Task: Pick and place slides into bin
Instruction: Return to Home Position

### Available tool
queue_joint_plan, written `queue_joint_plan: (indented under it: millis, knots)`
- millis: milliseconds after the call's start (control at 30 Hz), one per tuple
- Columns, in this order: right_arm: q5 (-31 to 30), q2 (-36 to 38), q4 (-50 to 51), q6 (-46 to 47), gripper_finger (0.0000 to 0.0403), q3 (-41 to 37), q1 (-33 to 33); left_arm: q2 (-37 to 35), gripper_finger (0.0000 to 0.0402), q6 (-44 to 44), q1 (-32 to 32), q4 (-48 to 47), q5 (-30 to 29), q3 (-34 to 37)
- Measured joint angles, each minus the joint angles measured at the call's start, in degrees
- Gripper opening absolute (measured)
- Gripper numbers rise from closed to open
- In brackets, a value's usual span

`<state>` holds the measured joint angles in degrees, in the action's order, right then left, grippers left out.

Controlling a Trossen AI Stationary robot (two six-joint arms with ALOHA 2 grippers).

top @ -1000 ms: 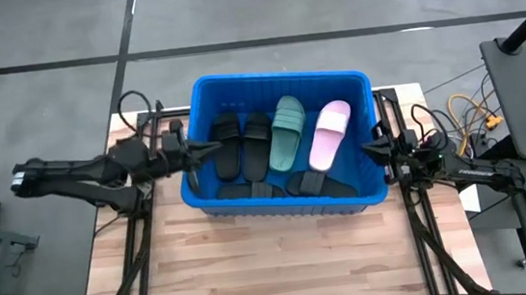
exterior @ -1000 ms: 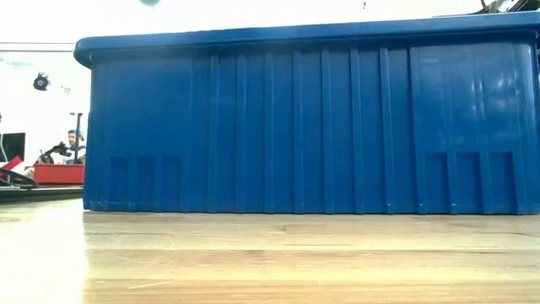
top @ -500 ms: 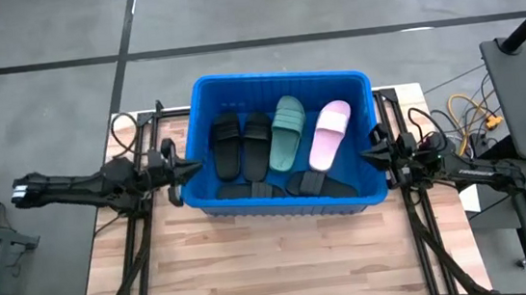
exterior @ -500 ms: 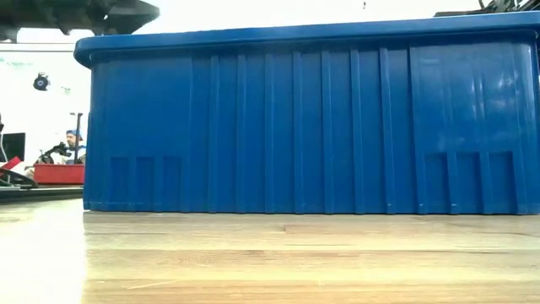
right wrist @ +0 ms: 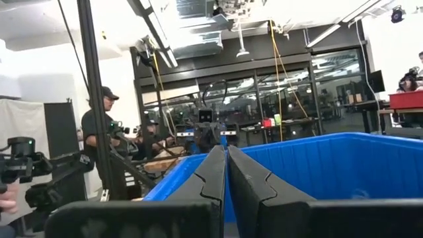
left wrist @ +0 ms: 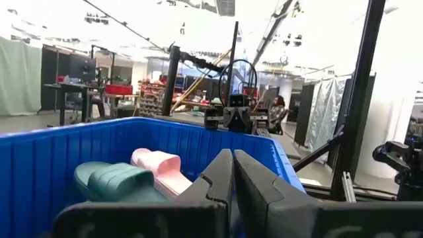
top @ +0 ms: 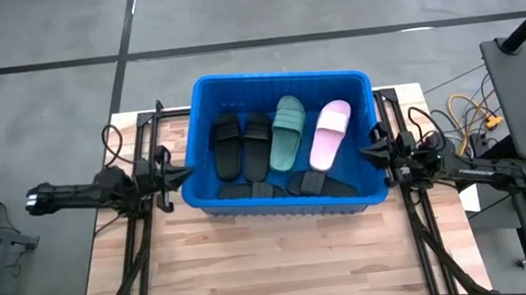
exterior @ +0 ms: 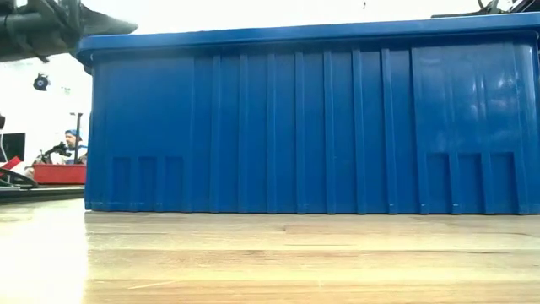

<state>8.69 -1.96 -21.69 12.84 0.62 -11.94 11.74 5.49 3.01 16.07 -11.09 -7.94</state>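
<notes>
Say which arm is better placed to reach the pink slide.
Right. The pink slide lies by the right wall of the bin, next to the right gripper; the left gripper sits outside the opposite wall.

Grey concrete floor (top: 35,92), pale wooden table (top: 284,266), grey curtains (left wrist: 324,109) beyond
</notes>
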Motion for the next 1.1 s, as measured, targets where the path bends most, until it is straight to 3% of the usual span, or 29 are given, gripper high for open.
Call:
queue_joint_plan:
  millis: [167,333,567,1100]
  knots:
    - [-0.9,0.0,0.0,0.0,0.0009,0.0,0.0,-4.7,0.0000,3.4,0.0,-0.3,1.0,4.1]
    - [-1.3,-0.1,0.2,-1.0,0.0009,0.0,0.0,-5.0,0.0000,4.3,0.1,0.0,9.3,5.2]
    - [-1.2,-0.1,0.7,-1.2,0.0008,0.0,0.0,-3.2,0.0000,-4.4,0.0,0.2,3.9,5.7]
    - [-0.1,-3.0,2.2,-5.0,0.0008,0.2,-0.1,-9.5,0.0000,-4.3,0.0,-0.7,4.7,7.5]
